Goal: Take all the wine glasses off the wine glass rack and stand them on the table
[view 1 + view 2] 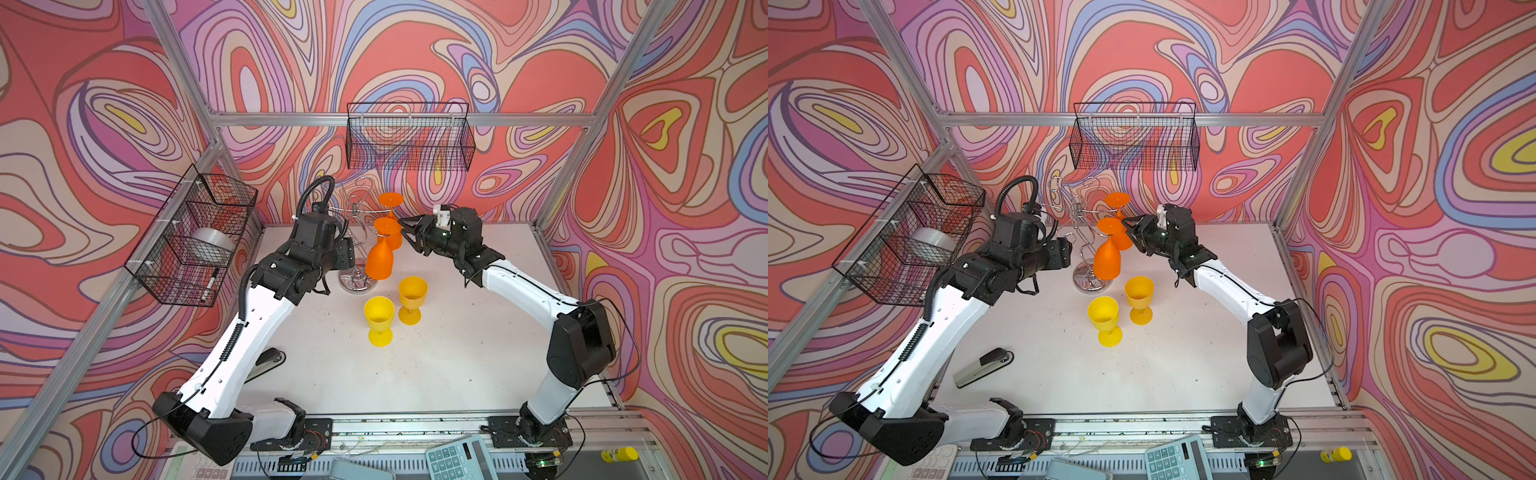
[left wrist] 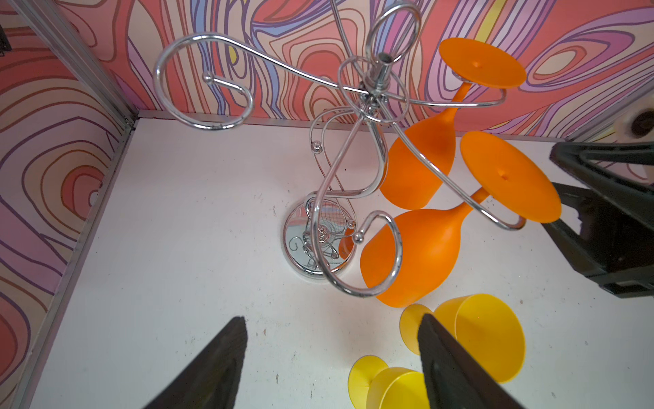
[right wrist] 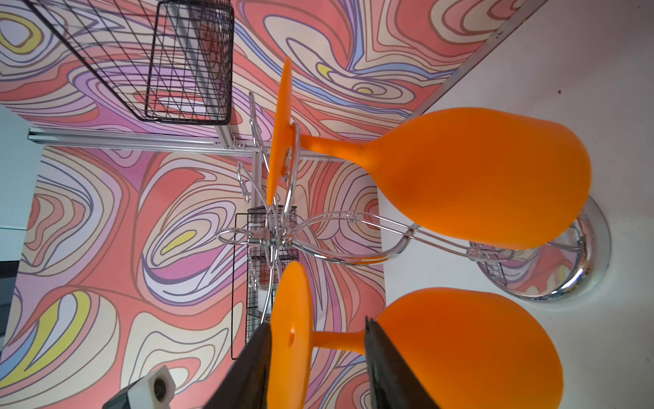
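Right fingers: black jaws of the right gripper [image 3: 318, 357] straddle the foot and stem of the nearer matte orange plastic wine glass [image 3: 460, 350]; one finger [image 3: 254, 364] sits outside the disc foot, the other beside the stem near the bowl. Parted, not visibly pressing, nothing gripped.
Left fingers: left gripper [image 2: 332, 364] released, empty, hovering above the white tabletop [image 2: 177, 230] short of the rack.
Task's thing: nearer orange glass hangs upside down by its foot from a curled hook arm of the shiny chrome wire wine glass rack [image 1: 357, 245]; a second orange wine glass [image 2: 421, 166] hangs on the hook behind.
Step in hand: grasping approach.
Next move: probably clamp on the stem, then slide the foot outward along the hook's open end.
Already off: two yellow plastic goblets [image 1: 390, 307] stand upright just beside the mirrored base.
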Robot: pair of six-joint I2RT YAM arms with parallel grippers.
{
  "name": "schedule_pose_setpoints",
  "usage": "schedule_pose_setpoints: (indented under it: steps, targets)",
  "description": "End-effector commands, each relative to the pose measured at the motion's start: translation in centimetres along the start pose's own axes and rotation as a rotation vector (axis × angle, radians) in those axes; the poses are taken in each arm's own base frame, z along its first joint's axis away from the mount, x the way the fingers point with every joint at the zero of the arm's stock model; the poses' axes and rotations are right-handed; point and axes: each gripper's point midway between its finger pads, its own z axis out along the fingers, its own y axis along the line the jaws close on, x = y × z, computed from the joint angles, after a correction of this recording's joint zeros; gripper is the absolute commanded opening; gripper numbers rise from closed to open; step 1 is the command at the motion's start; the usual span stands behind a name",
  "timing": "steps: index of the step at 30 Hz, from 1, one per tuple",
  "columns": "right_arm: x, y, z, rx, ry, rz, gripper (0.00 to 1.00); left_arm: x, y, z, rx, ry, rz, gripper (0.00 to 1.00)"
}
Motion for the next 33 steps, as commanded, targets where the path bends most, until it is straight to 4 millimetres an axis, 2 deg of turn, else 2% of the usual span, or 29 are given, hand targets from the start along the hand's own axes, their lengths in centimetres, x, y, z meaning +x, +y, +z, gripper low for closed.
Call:
schedule_pose_setpoints:
  steps: [1,7,15,27,33]
  targets:
    - [-0.2,0.2,0.5,-0.035,-0.005,0.027,0.42,-0.7,-0.3,-0.5,0.011,-0.032,-0.006,0.77]
    - [0.5,0.5,0.8,-0.028,0.011,0.045,0.35,-0.7,-0.4,-0.7,0.021,-0.032,-0.006,0.81]
    - [1.0,0.7,1.3,-0.044,0.016,0.063,0.31,-0.9,-0.8,-1.3,0.049,-0.040,-0.024,0.85]
    - [1.1,1.5,1.3,-0.066,0.002,0.075,0.09,-1.1,-1.0,-2.2,0.080,-0.050,-0.049,0.86]
    - [1.1,1.4,1.1,-0.086,-0.004,0.111,0.06,-1.2,-1.1,-2.5,0.095,-0.056,-0.063,0.86]
